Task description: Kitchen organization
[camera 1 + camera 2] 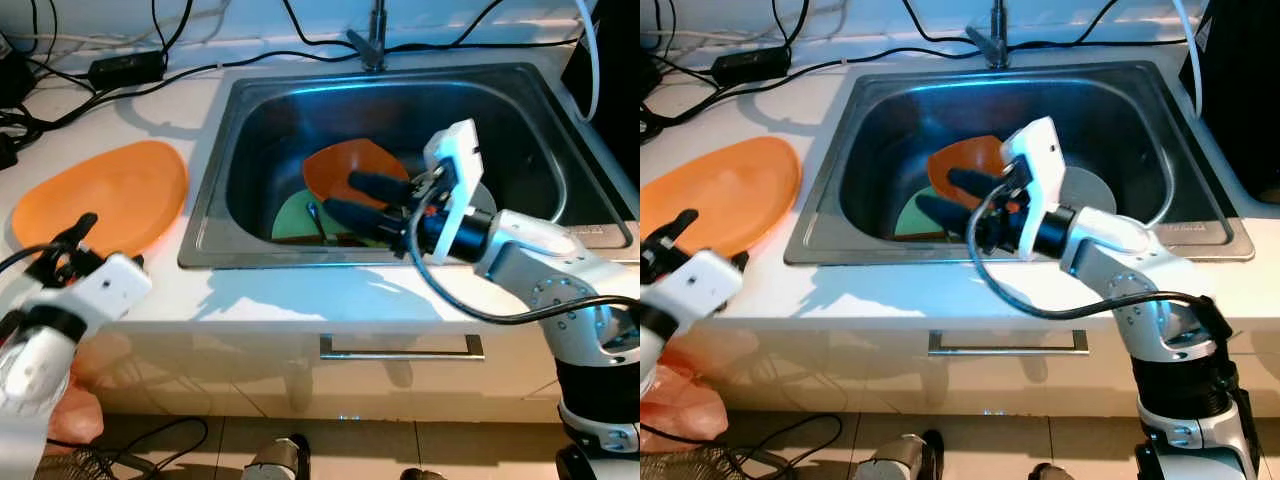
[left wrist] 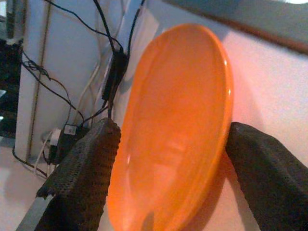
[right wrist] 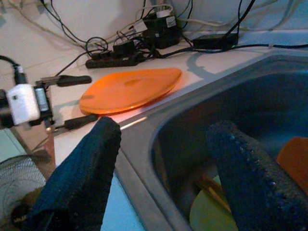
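A large orange plate (image 1: 105, 195) lies flat on the white counter, left of the steel sink (image 1: 520, 130). My left gripper (image 1: 62, 245) hovers open just in front of that plate's near edge, and in the left wrist view the plate (image 2: 178, 130) sits between the spread fingers (image 2: 84, 173) without touching them. My right gripper (image 1: 342, 194) reaches over the sink, open and empty, fingers pointing left. Under it an orange dish (image 1: 345, 165) leans on a green plate (image 1: 292, 220), with a dark utensil (image 1: 315, 220) and a grey plate (image 1: 1090, 188) beside them.
Black cables, a power adapter (image 1: 125, 68) and a power strip (image 3: 113, 61) crowd the back of the counter. The faucet (image 1: 375, 45) stands behind the sink. A drawer handle (image 1: 400, 350) runs below the counter's front edge.
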